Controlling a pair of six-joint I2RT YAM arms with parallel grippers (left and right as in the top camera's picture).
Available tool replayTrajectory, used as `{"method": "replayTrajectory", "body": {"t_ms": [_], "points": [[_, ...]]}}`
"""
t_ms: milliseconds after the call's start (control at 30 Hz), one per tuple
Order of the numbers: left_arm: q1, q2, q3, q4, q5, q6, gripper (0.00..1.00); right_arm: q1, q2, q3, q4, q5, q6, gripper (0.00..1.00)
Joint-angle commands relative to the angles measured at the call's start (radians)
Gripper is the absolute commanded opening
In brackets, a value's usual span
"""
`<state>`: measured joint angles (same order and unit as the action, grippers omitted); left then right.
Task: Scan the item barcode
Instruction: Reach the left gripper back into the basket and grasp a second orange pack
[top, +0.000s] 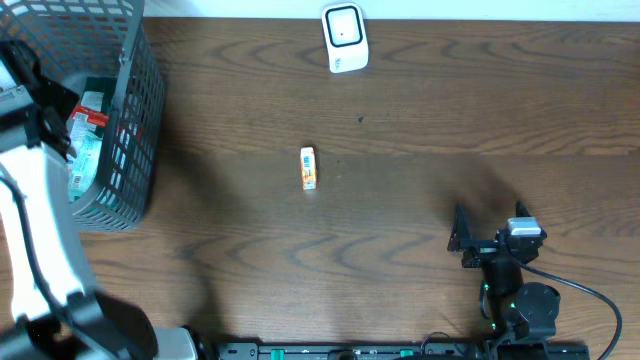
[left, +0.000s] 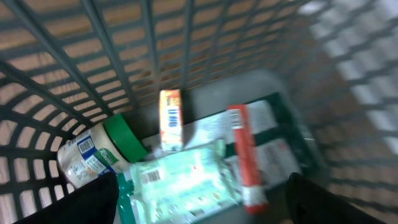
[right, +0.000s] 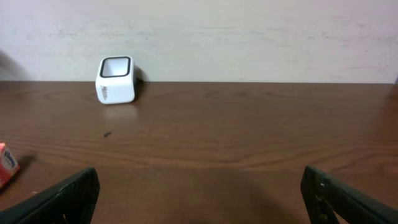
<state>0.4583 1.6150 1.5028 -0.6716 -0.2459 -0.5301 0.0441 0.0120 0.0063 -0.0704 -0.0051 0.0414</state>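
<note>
My left gripper (left: 204, 210) hangs open inside the grey basket (top: 137, 120), its dark fingers (left: 93, 200) at the bottom corners of the left wrist view. Below it lie a pale green packet (left: 181, 177) with a barcode, a red tube (left: 245, 155), a small orange-and-white box (left: 171, 119) and a green-lidded jar (left: 93, 155); the view is blurred. The white barcode scanner (top: 345, 38) stands at the table's far edge, also seen as the scanner (right: 116, 79). My right gripper (top: 458, 238) rests open and holds nothing near the front right.
A small orange-and-white packet (top: 308, 168) lies alone mid-table, and its end shows at the left edge as the packet (right: 6, 165). A wall runs behind the scanner. The basket's mesh walls (left: 124, 56) close round the left gripper.
</note>
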Motion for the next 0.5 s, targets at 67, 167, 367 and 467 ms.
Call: {"method": "replayTrajectory", "body": {"t_ms": [67,167,367,467], "points": [[0.047,0.107,0.008,0.023,-0.005,0.021,0.86,-0.003,-0.005,-0.001,-0.005,0.0,-0.005,0.99],[0.049,0.151,0.008,0.038,-0.006,0.021,0.84,-0.003,-0.005,-0.001,-0.004,0.0,-0.005,0.99],[0.051,0.231,0.008,0.089,-0.01,0.021,0.79,-0.003,-0.005,-0.001,-0.004,0.0,-0.005,0.99],[0.051,0.269,0.007,0.11,-0.011,0.021,0.79,-0.003,-0.005,-0.001,-0.004,0.0,-0.005,0.99]]}}
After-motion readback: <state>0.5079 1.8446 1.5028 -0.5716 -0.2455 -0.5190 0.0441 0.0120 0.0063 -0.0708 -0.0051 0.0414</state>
